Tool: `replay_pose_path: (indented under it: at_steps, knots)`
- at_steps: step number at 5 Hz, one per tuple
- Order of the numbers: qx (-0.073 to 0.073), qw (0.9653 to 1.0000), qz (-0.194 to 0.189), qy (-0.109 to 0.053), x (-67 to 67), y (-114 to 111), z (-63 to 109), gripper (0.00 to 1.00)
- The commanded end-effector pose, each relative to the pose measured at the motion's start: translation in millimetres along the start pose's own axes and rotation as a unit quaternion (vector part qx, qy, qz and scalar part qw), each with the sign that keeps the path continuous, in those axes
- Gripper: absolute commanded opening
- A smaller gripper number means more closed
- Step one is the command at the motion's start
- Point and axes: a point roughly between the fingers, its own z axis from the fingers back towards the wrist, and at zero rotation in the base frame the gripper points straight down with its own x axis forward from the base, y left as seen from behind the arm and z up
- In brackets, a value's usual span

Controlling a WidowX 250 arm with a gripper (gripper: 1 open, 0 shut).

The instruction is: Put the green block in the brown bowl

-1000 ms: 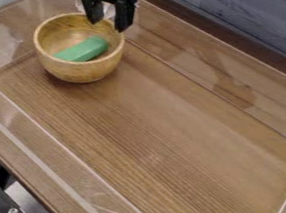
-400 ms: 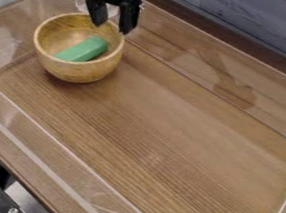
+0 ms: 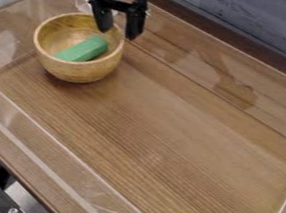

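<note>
Near the table's (image 3: 169, 133) far-left corner, the block (image 3: 82, 49) lies inside the bowl (image 3: 57, 64) while the empty end effector (image 3: 119, 24), fingers apart, has drifted slightly right.

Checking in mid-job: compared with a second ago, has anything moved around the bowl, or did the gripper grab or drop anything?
The gripper has drifted slightly to the right in the picture, along the far side of the brown bowl, jaws open and empty throughout. Nothing was grabbed or released. The green block lies inside the bowl just as before, and the bowl has not shifted on the table.
</note>
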Motion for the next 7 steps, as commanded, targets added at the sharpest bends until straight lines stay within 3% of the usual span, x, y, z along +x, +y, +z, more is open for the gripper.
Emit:
replay_pose_path:
  at_steps: [1,7]
  knots:
    - [0.005,0.9994,-0.010,-0.032,18.2,-14,19.8,1.00]
    - [-0.012,0.9996,-0.013,-0.021,28.8,-24,0.7,1.00]
